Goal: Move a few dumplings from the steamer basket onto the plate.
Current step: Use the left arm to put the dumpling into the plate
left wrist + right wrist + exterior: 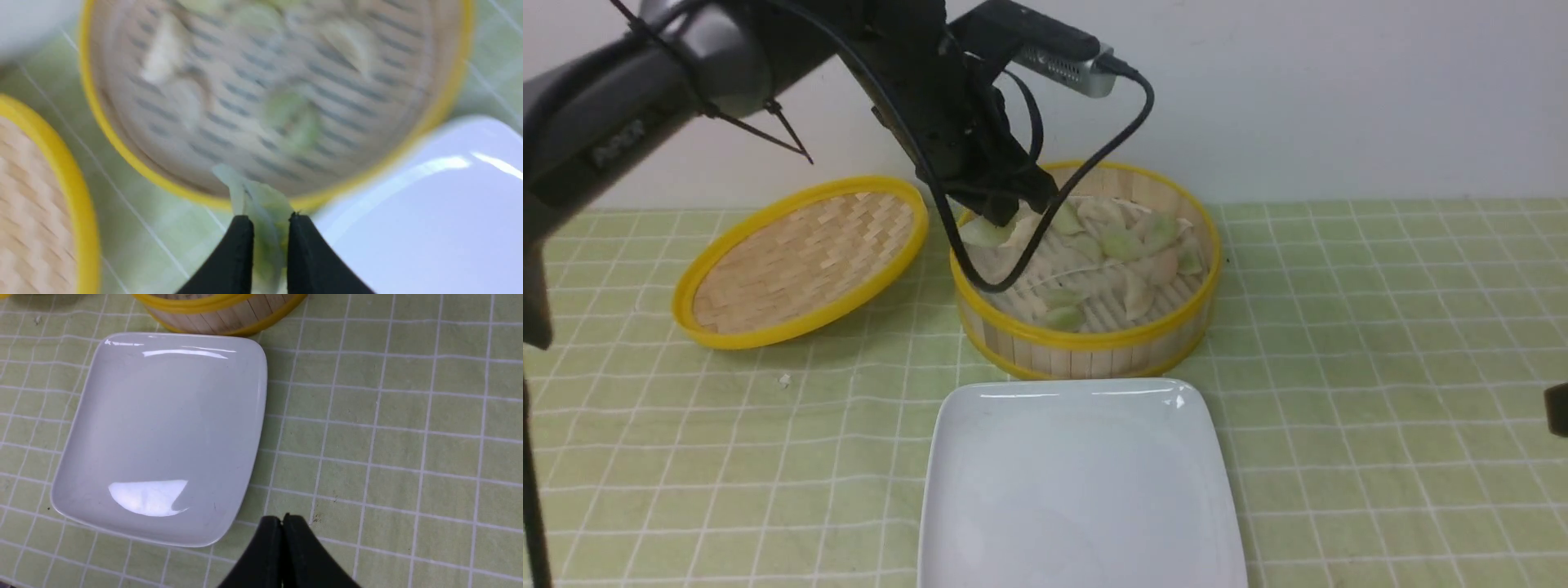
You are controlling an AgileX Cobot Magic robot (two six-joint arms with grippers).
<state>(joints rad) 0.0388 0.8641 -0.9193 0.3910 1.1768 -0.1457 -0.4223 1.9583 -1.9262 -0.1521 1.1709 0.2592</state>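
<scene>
1. Front view: the left gripper (998,211) is clamped on a pale green dumpling (984,233) at the left rim of the basket (1086,336). The left arm (645,77) comes in from the upper left and tips steeply down over the basket. More dumplings (1123,245), green and beige, lie on the basket floor. The plate (1078,490) sits just in front of the basket, and the lid (800,257) lies to the basket's left. The right gripper (1556,408) shows only at the right edge, so its jaws cannot be judged here.
2. Left wrist view: the fingers (241,253) stand narrowly apart, pinching the green dumpling between them over the basket's yellow rim. The rest is blurred.
3. Right wrist view: the right gripper (282,519) has its jaws pressed together with nothing between them. It is above the green checked cloth (408,457), near a plate corner.
</scene>
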